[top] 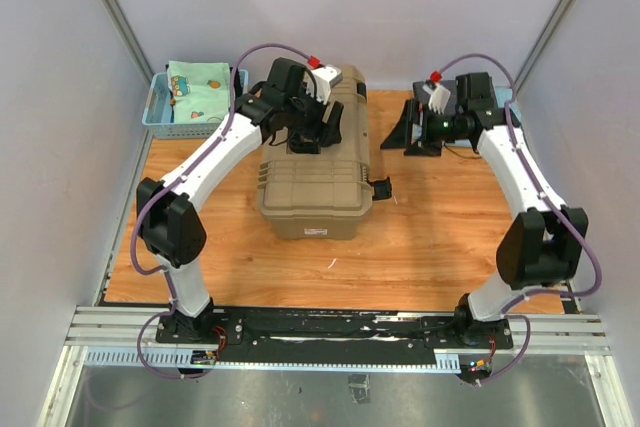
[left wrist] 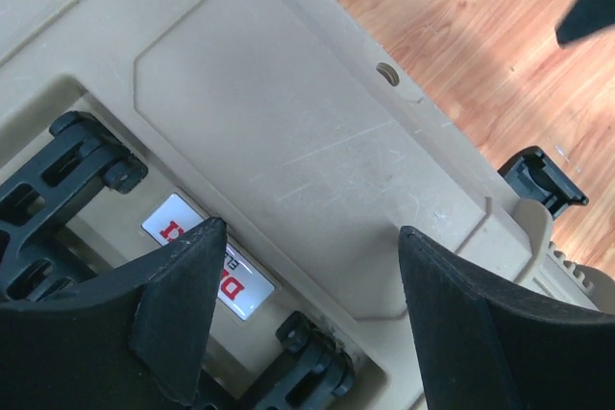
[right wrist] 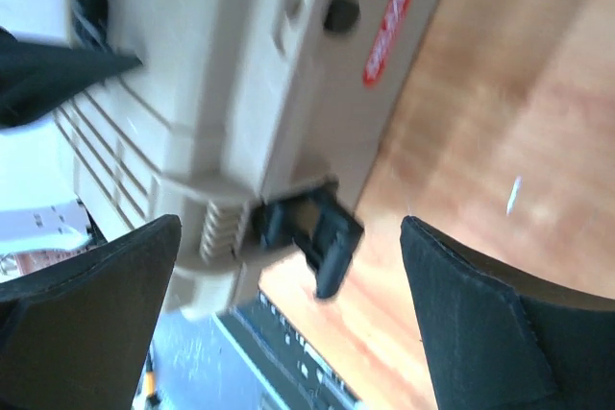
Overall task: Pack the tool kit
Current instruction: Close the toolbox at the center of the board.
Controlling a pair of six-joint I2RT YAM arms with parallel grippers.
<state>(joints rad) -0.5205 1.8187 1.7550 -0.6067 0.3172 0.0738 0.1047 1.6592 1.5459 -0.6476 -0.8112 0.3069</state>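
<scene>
The tan toolbox (top: 318,175) stands mid-table with its lid down. My left gripper (top: 306,137) hovers open over the lid. In the left wrist view its gripper (left wrist: 307,237) spans the lid (left wrist: 288,112) by the black recessed handle (left wrist: 67,189) and a white and red label (left wrist: 207,258), gripping nothing. My right gripper (top: 405,135) is open to the right of the box, above the table. The blurred right wrist view has this gripper (right wrist: 288,228) framing a black latch (right wrist: 312,228) that sticks out from the box side, apart from both fingers. No hand tools are in view.
A blue mesh basket (top: 158,107) of patterned cloth sits at the back left. The side latch (top: 380,187) juts out over the wooden table (top: 430,247). Grey walls enclose the table on three sides.
</scene>
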